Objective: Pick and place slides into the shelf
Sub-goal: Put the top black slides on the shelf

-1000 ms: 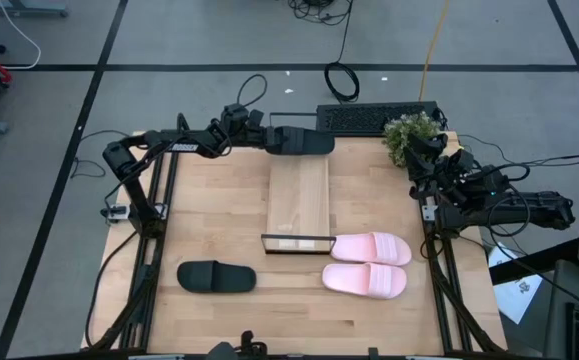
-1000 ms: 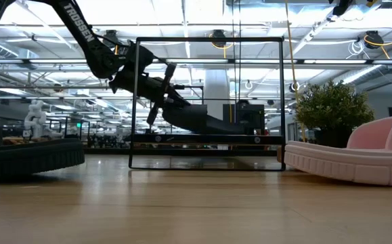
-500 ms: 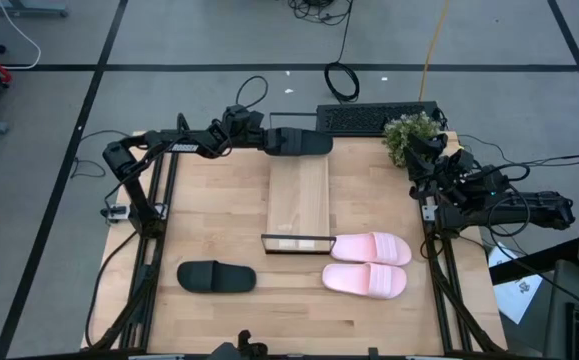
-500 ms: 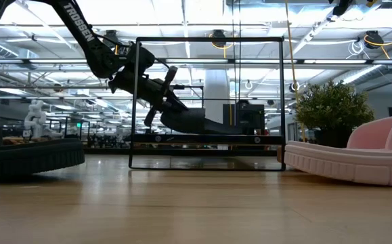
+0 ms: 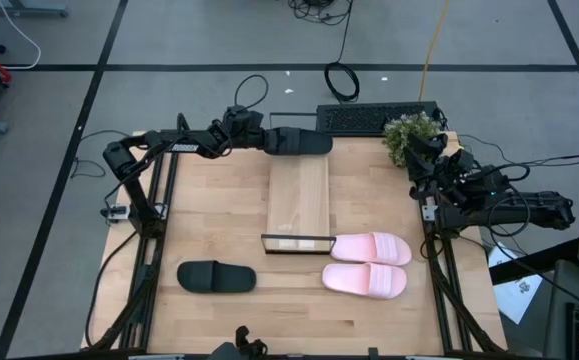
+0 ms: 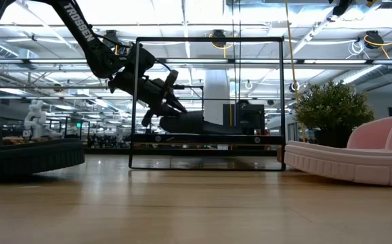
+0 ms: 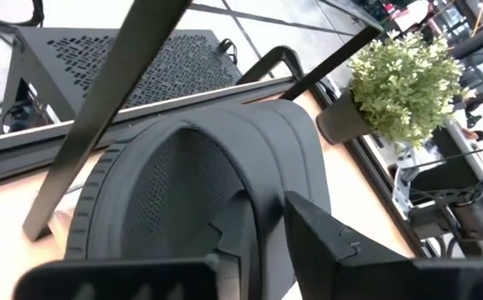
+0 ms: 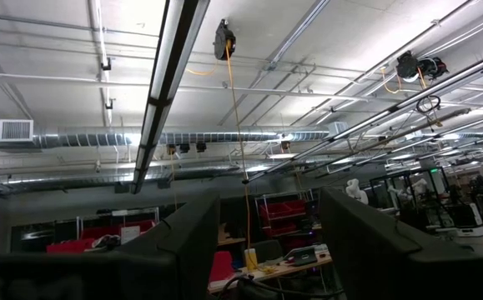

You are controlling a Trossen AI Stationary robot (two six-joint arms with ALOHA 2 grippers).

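Note:
My left gripper (image 5: 266, 140) is at the table's far edge, opening to let go of a black slide (image 5: 304, 143), which is at the far end of the shelf (image 5: 299, 190). In the low view the slide (image 6: 196, 124) is close over the plank (image 6: 202, 139); whether it touches, I cannot tell. The second black slide (image 5: 216, 277) lies sole down at the near left. The two pink slides (image 5: 369, 262) lie side by side beside the shelf's black frame (image 5: 297, 237). My right arm (image 5: 469, 190) waits folded at the right edge, its gripper (image 8: 270, 250) open and pointing up. My left gripper is letting go of the black slide's wide strap (image 7: 266, 167). One finger (image 7: 233, 237) is inside the opening under the strap and the other (image 7: 333, 242) is outside it. The fingers come from the table's left, slanting down (image 6: 165, 102). The slide lies nearly level along the far edge.
A potted plant (image 5: 409, 132) stands at the far right corner. A black perforated box stands beyond the far edge. The shelf's tall black frame (image 6: 206, 41) stands at the near end of the plank. Bare tabletop (image 5: 209, 200) lies left of the shelf.
My left gripper has gone down a little with the black slide and tipped it nearer to level. The slide is now lower, close over the shelf's far end, and a little more toward the table's left.

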